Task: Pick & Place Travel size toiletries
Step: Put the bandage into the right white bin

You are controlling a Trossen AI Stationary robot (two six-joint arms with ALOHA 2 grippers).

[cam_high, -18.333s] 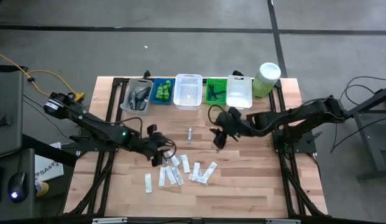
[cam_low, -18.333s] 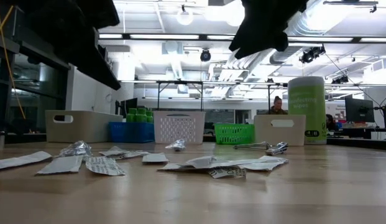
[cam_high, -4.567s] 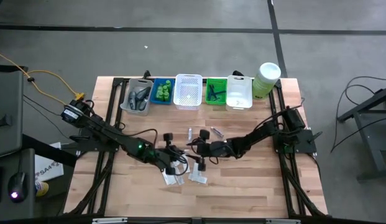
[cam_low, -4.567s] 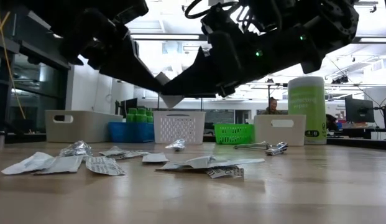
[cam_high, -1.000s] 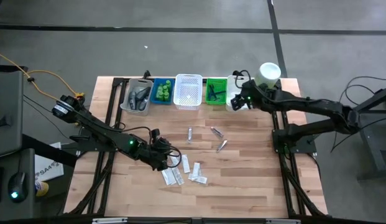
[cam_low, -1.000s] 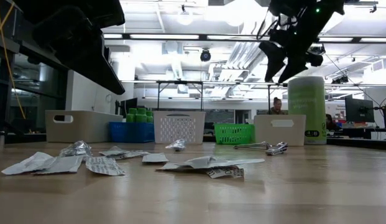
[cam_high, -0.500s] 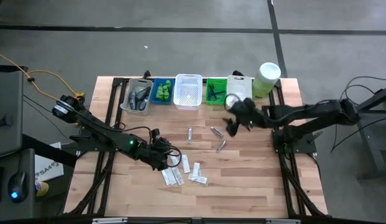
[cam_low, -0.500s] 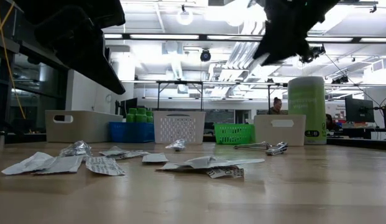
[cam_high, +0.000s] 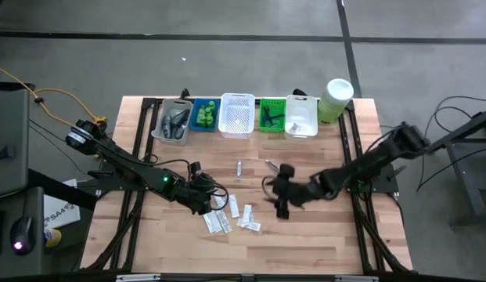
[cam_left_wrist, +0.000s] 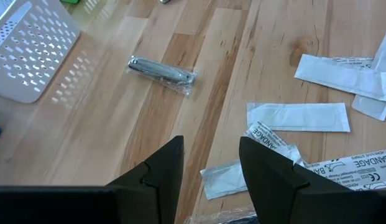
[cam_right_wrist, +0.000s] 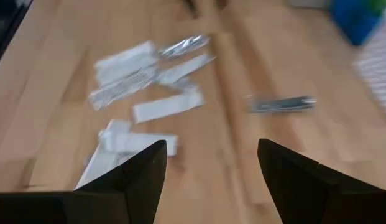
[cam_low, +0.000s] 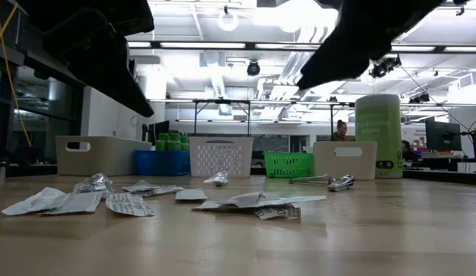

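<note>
The right claw (cam_high: pixel 282 205) hangs open and empty above the middle of the table (cam_high: pixel 321 235), just right of the white sachets (cam_high: pixel 231 217). The left claw (cam_high: pixel 215 192) hovers open and empty at the sachets' left edge. A wrapped silvery tube (cam_left_wrist: pixel 161 71) lies apart, nearer the baskets (cam_high: pixel 235 114).

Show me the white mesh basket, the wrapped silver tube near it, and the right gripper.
White mesh basket (cam_high: pixel 236 113), high view, on its perforated floor.
Wrapped silver tube (cam_left_wrist: pixel 161 70), left wrist view, middle of the tube.
Right gripper (cam_right_wrist: pixel 210 163), right wrist view, between its open fingertips.
</note>
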